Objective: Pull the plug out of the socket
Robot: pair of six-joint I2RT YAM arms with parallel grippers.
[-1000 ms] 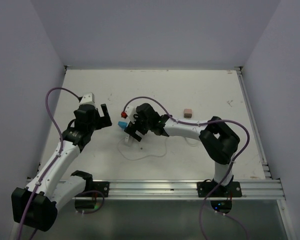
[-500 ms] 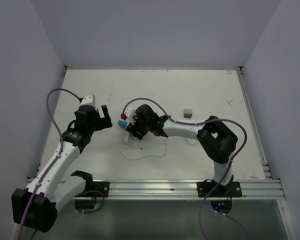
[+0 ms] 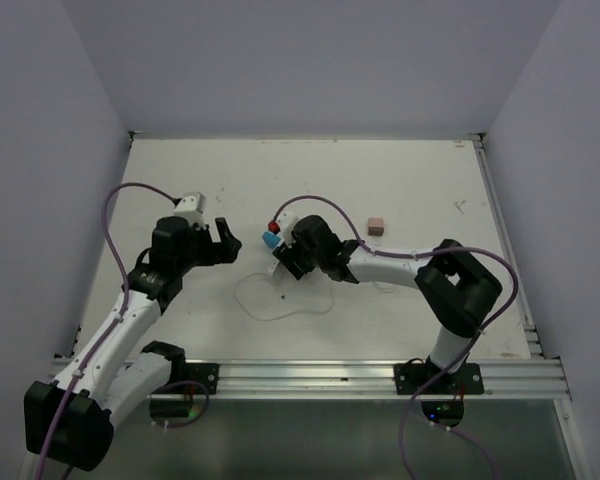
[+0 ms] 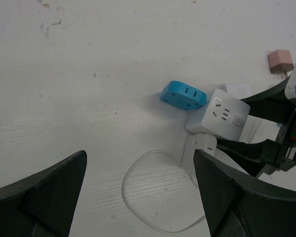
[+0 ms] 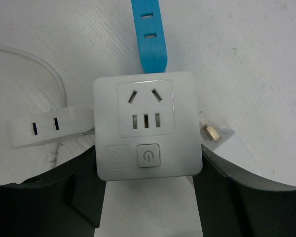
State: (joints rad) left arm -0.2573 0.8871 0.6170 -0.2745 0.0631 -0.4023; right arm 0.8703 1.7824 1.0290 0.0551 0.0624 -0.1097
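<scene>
Nearest us, a cable (image 4: 123,187) loops on the table (image 3: 430,180). Just past it our right gripper (image 5: 148,160) is clamped on the white socket (image 5: 147,113), one finger pressed to each side. A white adapter (image 5: 49,129) lies against the socket on the cable's side. The blue plug (image 5: 149,39) sits tight against the socket's far face, not yet pulled off. Our left gripper (image 4: 139,155) hangs left of the plug, near but not touching, its jaws wide apart and empty. Farther right lies a pink block (image 3: 376,225).
</scene>
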